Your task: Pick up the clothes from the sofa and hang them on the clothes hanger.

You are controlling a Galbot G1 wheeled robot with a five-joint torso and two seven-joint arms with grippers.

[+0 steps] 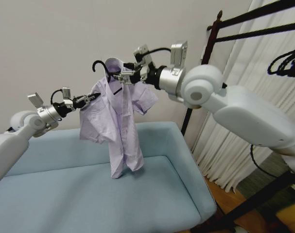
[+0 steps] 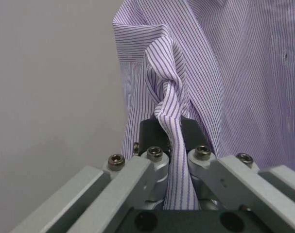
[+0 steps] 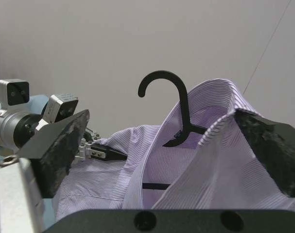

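Head view: lilac shirt [image 1: 119, 126] on a black hanger [image 1: 101, 65], up in the air over the pale blue sofa [image 1: 64, 194], hem low above the seat. My left gripper [image 1: 95, 96] is out at the sleeve. My right gripper [image 1: 119, 76] is at the collar. The dark clothes rack [image 1: 211, 36] stands past the sofa's end on my right, well apart from the shirt.

Left wrist view adds the grip itself. My fingers [image 2: 154, 141] are drawn in tight on a twisted rope of sleeve cloth, and fine purple stripes and one buttonhole show up close.

Right wrist view adds the hook standing free against the wall, collar bunched beside it. My dark pads [image 3: 60, 145] are spread wide, and the collar lies against one of them. I cannot tell what bears the hanger. The left gripper shows farther off, pinching cloth.
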